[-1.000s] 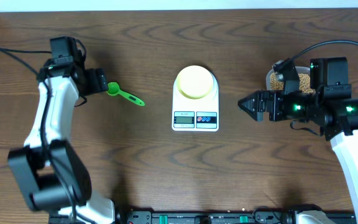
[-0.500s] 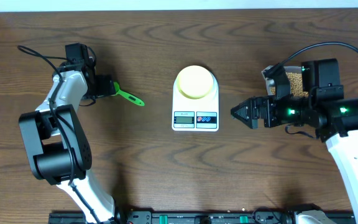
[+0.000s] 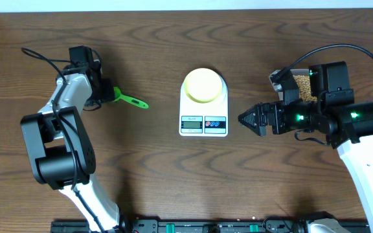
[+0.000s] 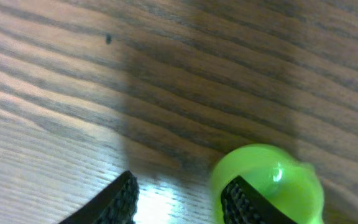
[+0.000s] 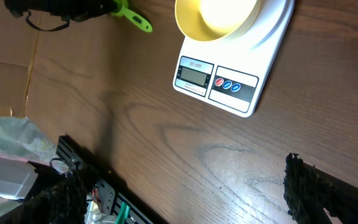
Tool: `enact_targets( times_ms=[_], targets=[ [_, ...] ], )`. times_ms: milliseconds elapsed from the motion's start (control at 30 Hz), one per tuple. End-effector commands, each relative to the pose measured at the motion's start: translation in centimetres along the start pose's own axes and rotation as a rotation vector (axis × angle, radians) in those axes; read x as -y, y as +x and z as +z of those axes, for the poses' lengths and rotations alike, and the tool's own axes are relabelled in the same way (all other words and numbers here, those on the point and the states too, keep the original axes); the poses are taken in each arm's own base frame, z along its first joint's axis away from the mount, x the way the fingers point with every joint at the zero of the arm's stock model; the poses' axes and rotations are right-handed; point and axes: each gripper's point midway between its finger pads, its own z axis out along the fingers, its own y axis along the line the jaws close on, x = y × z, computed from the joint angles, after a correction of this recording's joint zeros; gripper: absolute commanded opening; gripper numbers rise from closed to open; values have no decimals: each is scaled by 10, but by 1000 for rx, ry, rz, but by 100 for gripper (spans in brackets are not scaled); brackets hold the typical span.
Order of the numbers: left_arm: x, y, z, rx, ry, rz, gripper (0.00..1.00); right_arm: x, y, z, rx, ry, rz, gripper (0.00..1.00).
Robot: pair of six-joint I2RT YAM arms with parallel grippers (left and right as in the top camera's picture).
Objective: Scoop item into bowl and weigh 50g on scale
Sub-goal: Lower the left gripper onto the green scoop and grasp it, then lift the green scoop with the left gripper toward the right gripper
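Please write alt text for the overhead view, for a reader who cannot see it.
A pale yellow bowl sits on a white scale on a wooden table. The left gripper is at the head of a green scoop; the open right gripper points at the scale, a tub of beans behind it.

From overhead the left hand [image 3: 106,92] covers part of the cup end of the green scoop [image 3: 133,101]; its handle and an edge of the cup show. In the left wrist view that scoop is blurred and cut off by the lower edge. The right arm [image 3: 329,81] hides part of the clear tub [image 3: 281,77] and its beans [image 3: 301,83]. The bowl [image 5: 219,15] runs off the top of the right wrist view, and the digits on the display [image 5: 194,76] of the scale [image 5: 277,28] are too small to read
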Motion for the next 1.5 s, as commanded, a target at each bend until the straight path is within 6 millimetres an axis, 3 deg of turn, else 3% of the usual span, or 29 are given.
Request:
enact_targets(
  times_ms=[0, 100, 233, 300, 533, 667, 733, 933, 1067, 1133, 1167, 1300, 1467],
  targets=[
    [10, -3, 3, -2, 57, 26, 43, -5, -3, -3, 9, -4, -35, 99],
    [11, -4, 3, 4, 61, 25, 39, -5, -3, -3, 9, -4, -26, 99],
    [11, -4, 3, 4, 61, 25, 14, -5, -3, -3, 10, -3, -27, 99],
    [11, -4, 3, 4, 61, 25, 8, -5, -3, -3, 10, -3, -27, 99],
    [12, -4, 3, 2, 69, 26, 7, -5, -3, -3, 10, -3, -27, 99],
    [29, 1, -8, -17, 173, 24, 7, -4, -7, -3, 24, 4, -38, 99],
    [42, 1, -25, -9, 254, 21, 7, -4, -12, -3, 42, 1, -51, 99],
    [92, -6, -134, 104, 578, 37, 7, -18, -27, -4, 99, -69, -37, 99],
    [121, 9, -206, 159, 706, 66, 7, -45, -31, -6, 110, -203, -88, 99],
    [132, 17, -226, 168, 726, 73, 7, -53, -32, -4, 110, -224, -109, 99],
    [148, 28, -246, 175, 755, 91, 7, -63, -31, -1, 107, -244, -130, 99],
    [186, 46, -273, 183, 812, 158, 7, -94, -32, 7, 115, -307, -205, 99],
    [215, 53, -277, 201, 799, 186, 7, -117, -42, 12, 160, -333, -220, 99]
  ],
)
